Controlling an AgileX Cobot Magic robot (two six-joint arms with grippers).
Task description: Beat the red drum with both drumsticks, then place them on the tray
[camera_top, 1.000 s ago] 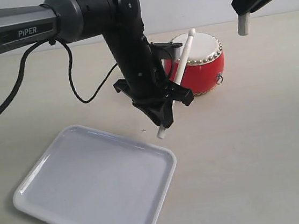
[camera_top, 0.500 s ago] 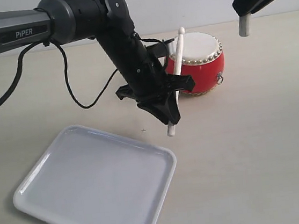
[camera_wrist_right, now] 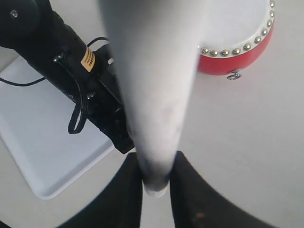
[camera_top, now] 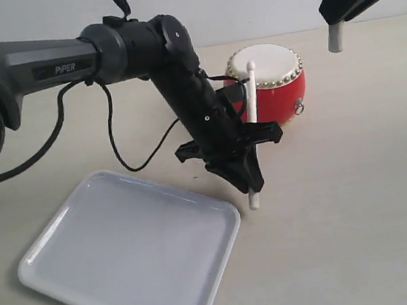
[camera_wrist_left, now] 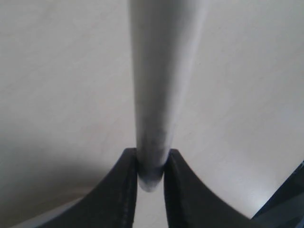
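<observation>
The pale bench [camera_top: 356,201] fills the scene. The white tray [camera_top: 127,257] lies empty toward the bench's near left corner, turned at an angle to the edges. The black left arm [camera_top: 181,89] reaches in from the left edge toward the middle, with a black cable [camera_top: 126,146] looping beneath it. The red drum [camera_top: 278,96] stands upright toward the far edge, right of the middle, cream skin up, well apart from the tray.

The left gripper [camera_top: 249,177] points down between drum and tray, its jaws narrow and clamped on 1 drumstick [camera_top: 251,95]. That stick stands almost upright, its upper tip showing against the drum's skin and its lower end poking out just beside the tray's nearest corner. Whether it touches the bench cannot be told. The left wrist view shows the 2 fingers [camera_wrist_left: 126,190] pinching the stick on both sides.

The right gripper [camera_top: 341,4] hangs above the far right corner, clear of the drum, jaws likewise narrow around the 2nd drumstick [camera_top: 334,37], whose end hangs below it. Its wrist view shows the stick pinched between both fingers [camera_wrist_right: 130,194].
</observation>
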